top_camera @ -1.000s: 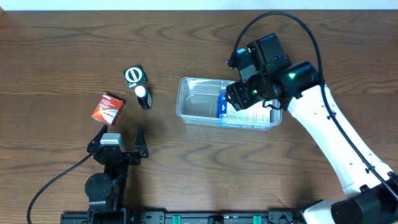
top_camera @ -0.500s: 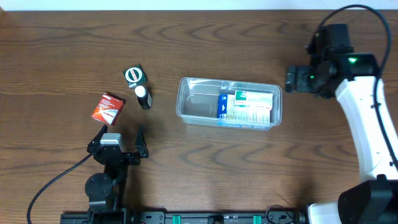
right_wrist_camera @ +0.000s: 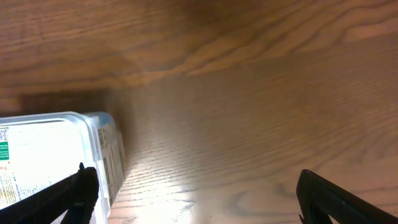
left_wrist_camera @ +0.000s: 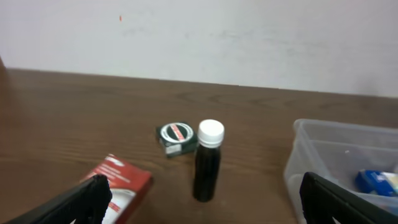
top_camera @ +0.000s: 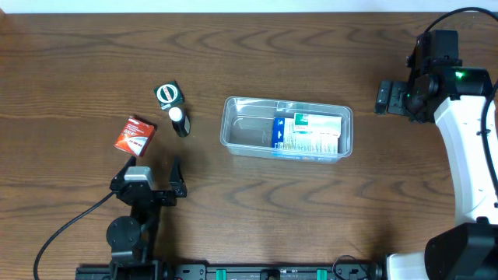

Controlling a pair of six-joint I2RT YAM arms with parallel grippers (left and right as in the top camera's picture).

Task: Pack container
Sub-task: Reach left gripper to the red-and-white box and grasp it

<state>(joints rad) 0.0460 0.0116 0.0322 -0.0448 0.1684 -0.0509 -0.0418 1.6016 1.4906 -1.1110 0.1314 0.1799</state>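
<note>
The container (top_camera: 233, 132), a clear shallow tub, sits mid-table. It is well ahead and to the right of the left gripper (top_camera: 151, 173), and it lies off to one side of the right gripper (right_wrist_camera: 196, 196), with none of it between those jaws. It holds 2 things, a white-and-blue carton (top_camera: 308, 132) and a white-and-green box on top of it, lying flat in the half nearer the right gripper. The other half is bare.

Both pairs of jaws are spread wide and carry nothing.

3 items wait outside. A dark bottle (left_wrist_camera: 208, 160) with a white cap stands upright straight ahead of the left jaws. A small green box (left_wrist_camera: 177, 138) sits just beyond it, close by. A red carton (left_wrist_camera: 118, 186) lies near the left-hand finger.

The bottle is the likeliest trouble. It is tall and narrow, so a finger brushing it on approach could tip it and set it rolling. A grasp there might also nudge the green box. The light tub could slide if an item is pushed against its wall, and anything set down over the carton may sit proud of the rim.
</note>
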